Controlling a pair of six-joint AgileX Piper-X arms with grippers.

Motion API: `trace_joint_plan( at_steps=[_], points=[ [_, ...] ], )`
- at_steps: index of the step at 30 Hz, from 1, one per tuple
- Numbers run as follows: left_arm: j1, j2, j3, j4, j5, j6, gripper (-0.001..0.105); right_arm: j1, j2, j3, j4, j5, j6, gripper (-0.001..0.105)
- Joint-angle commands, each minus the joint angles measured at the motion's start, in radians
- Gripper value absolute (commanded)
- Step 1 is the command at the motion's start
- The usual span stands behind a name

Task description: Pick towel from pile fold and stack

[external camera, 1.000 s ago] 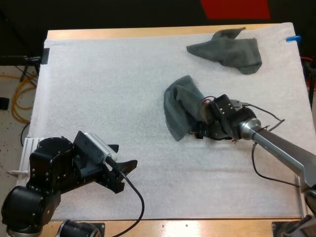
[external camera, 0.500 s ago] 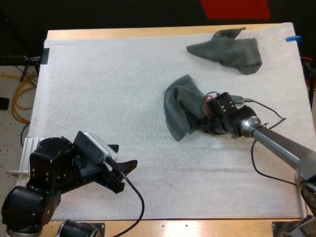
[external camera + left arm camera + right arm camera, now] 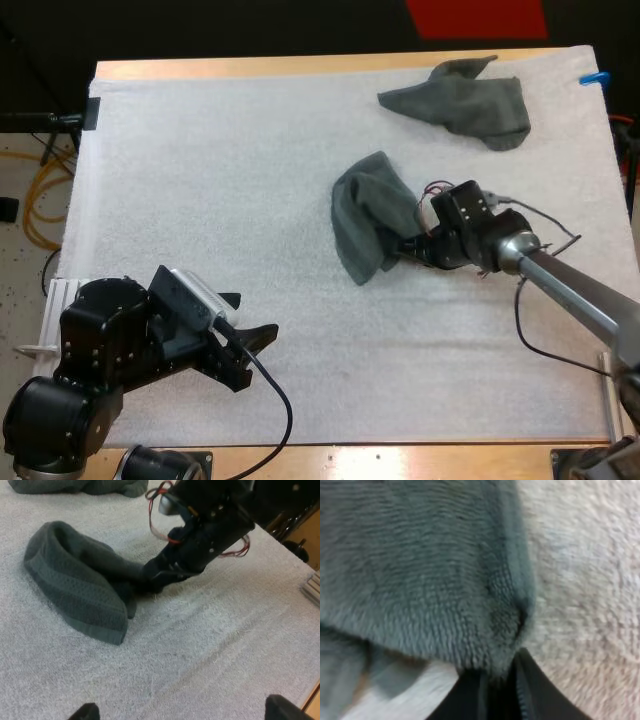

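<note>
Locate the right gripper (image 3: 412, 246) right of the centre of the mat (image 3: 200, 180). You will find its fingers (image 3: 470, 692) pinching one edge of the towel (image 3: 365, 222), which lies bunched on the mat, its bulk toward the left and far sides. Check the left gripper (image 3: 250, 318) at the mat's near left corner: its fingers (image 3: 85, 712) stand spread, clear of any thing. A second towel (image 3: 465, 100) lies crumpled near the far right corner.
</note>
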Motion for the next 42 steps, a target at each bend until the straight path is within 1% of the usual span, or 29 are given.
trace_joint_plan(
  at_steps=[1,5,9,12,14,16,17,19,20,22,24,26,29,30,31,32,33,34,35,36,38,42],
  points=[
    [-0.004,0.000,-0.007,0.004,0.008,-0.001,0.063,0.002,-0.077,-0.006,-0.006,-0.016,-0.049,0.000],
    [-0.004,0.000,-0.007,0.004,0.008,-0.001,0.063,0.002,-0.205,-0.036,-0.006,-0.016,-0.098,0.000],
    [-0.004,0.000,-0.007,0.004,0.008,-0.001,0.063,0.002,-0.340,-0.118,-0.006,-0.009,-0.111,0.000],
    [-0.004,0.000,-0.007,0.004,0.008,-0.001,0.063,-0.001,-0.402,-0.179,-0.006,0.005,-0.156,0.000],
    [-0.004,0.000,-0.007,0.004,0.008,-0.001,0.063,-0.001,-0.424,-0.213,0.002,0.065,-0.173,0.000],
    [-0.004,0.000,-0.007,0.004,0.008,-0.001,0.063,-0.001,-0.443,-0.257,0.042,0.166,-0.227,0.000],
    [-0.004,0.000,-0.007,0.004,0.008,-0.001,0.063,-0.001,-0.448,-0.270,0.060,0.195,-0.252,0.000],
    [-0.004,0.000,-0.007,0.004,0.008,-0.001,0.063,-0.001,-0.455,-0.312,0.114,0.295,-0.330,0.000],
    [-0.004,0.000,-0.007,0.004,0.008,-0.001,0.063,-0.001,-0.455,-0.323,0.124,0.323,-0.344,0.000],
    [-0.004,0.000,-0.007,0.004,0.008,-0.001,0.063,-0.001,-0.455,-0.370,0.181,0.434,-0.412,0.000],
    [-0.004,0.000,-0.007,0.004,0.008,-0.001,0.063,-0.001,-0.455,-0.401,0.206,0.498,-0.453,0.000],
    [-0.004,0.000,-0.007,0.004,0.008,-0.001,0.063,-0.001,-0.455,-0.420,0.211,0.519,-0.471,0.000],
    [-0.004,0.000,-0.007,0.004,0.008,-0.001,0.063,-0.001,-0.455,-0.425,0.222,0.481,-0.470,0.000],
    [-0.004,0.000,-0.007,0.004,0.008,-0.001,0.063,-0.001,-0.446,-0.425,0.256,0.430,-0.446,0.000],
    [-0.004,0.000,-0.007,0.004,0.008,-0.001,0.063,0.003,-0.434,-0.423,0.298,0.355,-0.403,0.000],
    [-0.004,0.000,-0.007,0.004,0.008,-0.001,0.063,0.003,-0.425,-0.423,0.321,0.311,-0.378,0.000],
    [-0.004,0.000,-0.007,0.004,0.008,-0.001,0.063,0.004,-0.403,-0.423,0.358,0.222,-0.336,0.000],
    [-0.004,0.000,-0.007,0.003,0.008,-0.001,0.063,0.013,-0.379,-0.423,0.384,0.164,-0.310,0.000],
    [-0.004,0.000,-0.007,0.002,0.008,0.002,0.063,0.021,-0.359,-0.419,0.393,0.142,-0.299,0.000],
    [-0.004,0.000,-0.007,0.002,0.008,0.011,0.063,0.038,-0.336,-0.408,0.396,0.117,-0.280,0.000],
    [-0.004,0.000,-0.007,0.002,0.008,0.017,0.063,0.081,-0.300,-0.379,0.392,0.083,-0.275,0.000],
    [-0.004,0.000,-0.007,0.002,0.008,0.016,0.063,0.219,-0.207,-0.307,0.351,-0.006,-0.235,0.000]
  ],
)
